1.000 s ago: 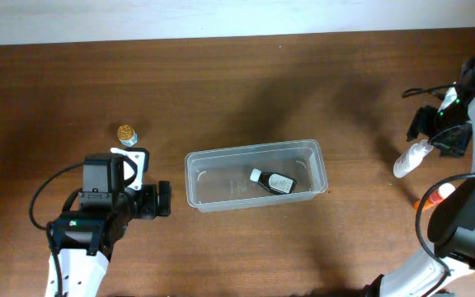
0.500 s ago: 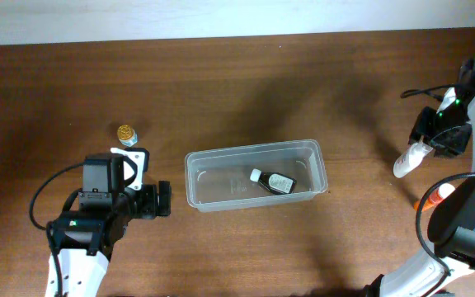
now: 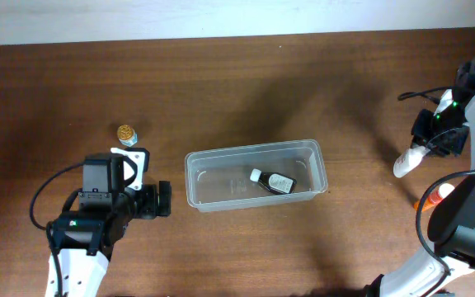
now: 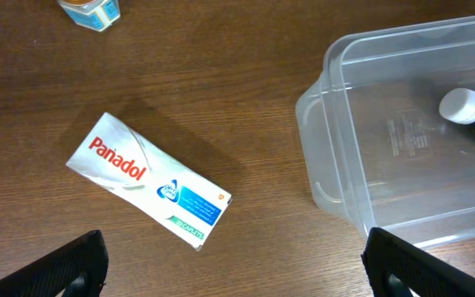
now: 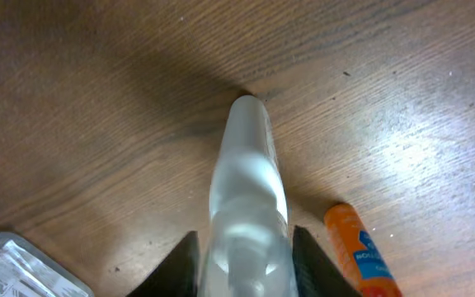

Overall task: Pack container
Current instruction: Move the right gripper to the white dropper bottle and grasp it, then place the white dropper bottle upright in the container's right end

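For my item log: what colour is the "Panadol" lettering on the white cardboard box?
Red, on the white cardboard box, clearest in the left wrist view.

Our links are white and our joint housings black, with looping black cables. Small green lights sit behind the black left end effector and right end effector.

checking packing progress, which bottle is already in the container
The dark white-capped bottle, lying in the container. The gold-capped bottle stands on the table; the frosted bottle is in the right end effector.
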Controlling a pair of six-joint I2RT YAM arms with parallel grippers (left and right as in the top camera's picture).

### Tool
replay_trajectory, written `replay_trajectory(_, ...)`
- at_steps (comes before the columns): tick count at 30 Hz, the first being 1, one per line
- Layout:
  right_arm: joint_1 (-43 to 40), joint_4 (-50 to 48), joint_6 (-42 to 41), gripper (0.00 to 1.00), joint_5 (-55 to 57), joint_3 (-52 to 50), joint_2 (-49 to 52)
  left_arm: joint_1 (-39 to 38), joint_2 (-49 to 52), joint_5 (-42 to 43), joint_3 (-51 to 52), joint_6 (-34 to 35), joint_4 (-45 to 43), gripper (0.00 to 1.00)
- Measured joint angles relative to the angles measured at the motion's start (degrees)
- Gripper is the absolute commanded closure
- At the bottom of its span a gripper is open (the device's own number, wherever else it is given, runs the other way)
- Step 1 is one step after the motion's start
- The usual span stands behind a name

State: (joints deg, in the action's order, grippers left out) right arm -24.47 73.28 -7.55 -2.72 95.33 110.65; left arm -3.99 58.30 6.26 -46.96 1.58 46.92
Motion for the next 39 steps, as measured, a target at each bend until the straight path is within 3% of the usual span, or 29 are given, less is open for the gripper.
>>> replay_trajectory(5,0.0,0.0,0.0,0.83,0.0,0.0,0.0,0.0,0.0,0.5,0.0,0.0,0.0,0.01)
replay_trajectory(17,3.4,2.8,0.8,0.83,-0.4,-0.1,-3.8,0.0,0.0,0.5,0.0,0.0,0.0,0.01)
replay_trajectory(28,26.9,9.1,2.1,0.83,-1.4,-0.3,-29.6,0.0,0.0,0.5,0.0,0.0,0.0,0.01)
replay_trajectory(34,39.1,9.1,0.7,0.83,-1.7,-0.3,-31.2,0.0,0.0,0.7,0.0,0.0,0.0,0.01)
replay_trajectory(39,42.5,4.8,-1.2,0.83,-1.2,-3.8,-26.6,0.0,0.0,0.7,0.0,0.0,0.0,0.01)
